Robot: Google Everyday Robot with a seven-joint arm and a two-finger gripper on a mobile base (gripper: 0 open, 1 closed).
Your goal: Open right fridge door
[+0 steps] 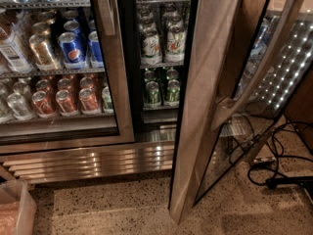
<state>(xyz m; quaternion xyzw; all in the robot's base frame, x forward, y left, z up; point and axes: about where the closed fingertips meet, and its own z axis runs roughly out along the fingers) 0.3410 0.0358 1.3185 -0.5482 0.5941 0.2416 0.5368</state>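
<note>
Flooring (122, 204) of speckled stone lay nearest the camera. At its bottom left corner sat a translucent plastic bin (22, 199) holding something pinkish that could not be made out. The right fridge door (205, 106) stood swung wide open just beyond. Its brushed-steel edge was turned toward the camera and its foot rested near the floor in the middle right of the view. Its long bowed handle (229, 110) ran up along the outer face. Black cables (286, 181) looped over the floor behind the door's glass pane. Farther back, a ribbed steel grille (88, 163) spanned the base of the fridge. Above it the left door (120, 97) was closed. Through its glass, the lower shelf showed three red cans (66, 102) in the front row, and the shelf above held two blue Pepsi cans (72, 48) beside a gold one. In the uncovered right compartment, two green cans (152, 93) stood at the front of the lower shelf with more behind. Two green-labelled cans (151, 45) stood at the front of the shelf above. At the far right a strip of lit white LEDs (288, 67) glowed. The gripper was outside the camera's view, so whether it was open or closed could not be told.
</note>
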